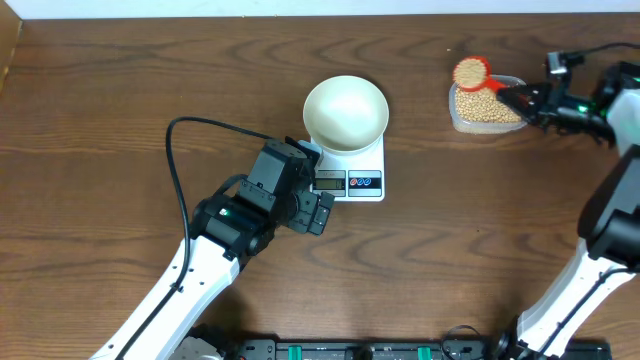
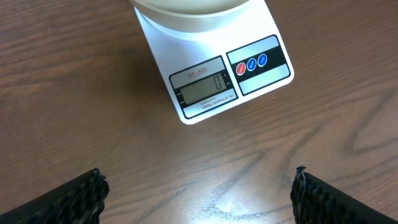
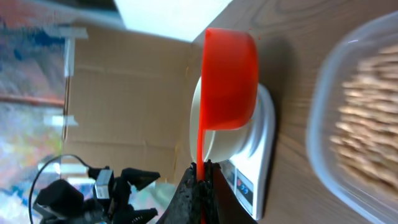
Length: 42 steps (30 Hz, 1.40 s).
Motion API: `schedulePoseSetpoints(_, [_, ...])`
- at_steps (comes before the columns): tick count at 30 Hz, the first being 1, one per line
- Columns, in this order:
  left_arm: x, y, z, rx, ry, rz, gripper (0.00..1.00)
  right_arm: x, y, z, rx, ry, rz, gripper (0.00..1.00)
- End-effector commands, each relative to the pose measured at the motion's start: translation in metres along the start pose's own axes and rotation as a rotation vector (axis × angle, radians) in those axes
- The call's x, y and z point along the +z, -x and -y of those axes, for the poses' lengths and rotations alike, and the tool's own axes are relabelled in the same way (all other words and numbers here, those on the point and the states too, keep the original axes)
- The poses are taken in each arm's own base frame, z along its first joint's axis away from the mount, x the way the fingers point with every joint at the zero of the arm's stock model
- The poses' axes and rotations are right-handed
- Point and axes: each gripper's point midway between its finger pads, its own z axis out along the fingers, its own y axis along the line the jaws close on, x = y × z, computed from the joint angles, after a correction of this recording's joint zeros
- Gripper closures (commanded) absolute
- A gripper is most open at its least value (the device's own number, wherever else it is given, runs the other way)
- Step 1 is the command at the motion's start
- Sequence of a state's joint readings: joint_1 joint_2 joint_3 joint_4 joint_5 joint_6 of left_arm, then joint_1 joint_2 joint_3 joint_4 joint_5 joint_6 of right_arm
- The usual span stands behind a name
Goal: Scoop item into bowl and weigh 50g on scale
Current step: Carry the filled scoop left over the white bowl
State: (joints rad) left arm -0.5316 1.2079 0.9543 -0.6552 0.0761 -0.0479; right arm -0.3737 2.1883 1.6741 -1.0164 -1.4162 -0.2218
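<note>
The left gripper [image 2: 199,173] hangs with its two black fingers spread wide and nothing between them. It is just short of the small white rectangular digital scale [image 1: 372,160] ahead of it. The grey LCD display [image 2: 205,88] faces this gripper and reads 0. The round cream-white bowl [image 1: 345,113] sits on the scale beyond the display and looks empty.

Well off to that gripper's right, the right gripper [image 1: 512,97] has its fingers pinched on the thin handle of a round red plastic scoop [image 3: 230,81]. The cup of the scoop reaches out ahead of the fingertips, heaped with small round tan beans [image 1: 468,73]. Just below and beside the cup lies the clear rounded plastic tub [image 1: 452,102] holding the rest.

The step in hand looks like carrying this load across to the bowl. Heaped as it is, the cup should stay level and travel slowly, or beans will roll off onto the brown wooden table [image 1: 100,100]. Once over the bowl's middle, it should come low and roll the wrist gently so the beans trickle, pausing to let the display settle near 50. The empty-handed gripper is best kept off the scale, since a touch would likely upset the reading.
</note>
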Motion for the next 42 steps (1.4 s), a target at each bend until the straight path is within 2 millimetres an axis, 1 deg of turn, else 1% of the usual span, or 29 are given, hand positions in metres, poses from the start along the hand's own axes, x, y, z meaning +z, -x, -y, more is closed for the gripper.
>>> schedulePoseSetpoints(1, [-0.002,0.0,-0.002,0.004,0.01,0.007,0.04,0.031,-0.007,-0.014,0.011,0.077,-0.057,0.99])
schedulePoseSetpoints(5, [-0.002,0.0,-0.002,0.004,0.01,0.007,0.04,0.059,-0.013,-0.022,0.018,0.094,-0.113,0.99])
schedulePoseSetpoints(9, [-0.002,0.0,-0.002,0.004,0.01,0.007,0.04,0.081,-0.019,-0.038,-0.009,0.163,-0.161,0.99])
schedulePoseSetpoints(15, [-0.002,0.0,-0.002,0.004,0.01,0.007,0.04,0.117,-0.032,-0.05,-0.015,0.185,-0.243,0.99])
schedulePoseSetpoints(17, [-0.002,0.0,-0.002,0.004,0.01,0.007,0.04,0.129,-0.038,-0.051,-0.024,0.177,-0.267,0.99])
schedulePoseSetpoints(20, [-0.002,0.0,-0.002,0.004,0.01,0.007,0.04,0.148,-0.049,-0.047,-0.029,0.123,-0.304,0.99])
schedulePoseSetpoints(25, [-0.002,0.0,-0.002,0.004,0.01,0.007,0.04,0.168,-0.065,-0.047,-0.044,0.089,-0.348,0.99])
schedulePoseSetpoints(28, [-0.002,0.0,-0.002,0.004,0.01,0.007,0.04,0.178,-0.072,-0.045,-0.048,0.059,-0.368,0.99])
schedulePoseSetpoints(33, [-0.003,0.0,-0.002,0.004,0.01,0.007,0.04,0.188,-0.08,-0.044,-0.077,-0.017,-0.383,0.99])
schedulePoseSetpoints(37, [-0.003,0.0,-0.002,0.004,0.01,0.007,0.04,0.188,-0.08,-0.045,-0.117,-0.116,-0.372,0.99])
schedulePoseSetpoints(42, [-0.002,0.0,-0.002,0.004,0.01,0.007,0.04,0.183,-0.078,-0.049,-0.167,-0.184,-0.36,0.99])
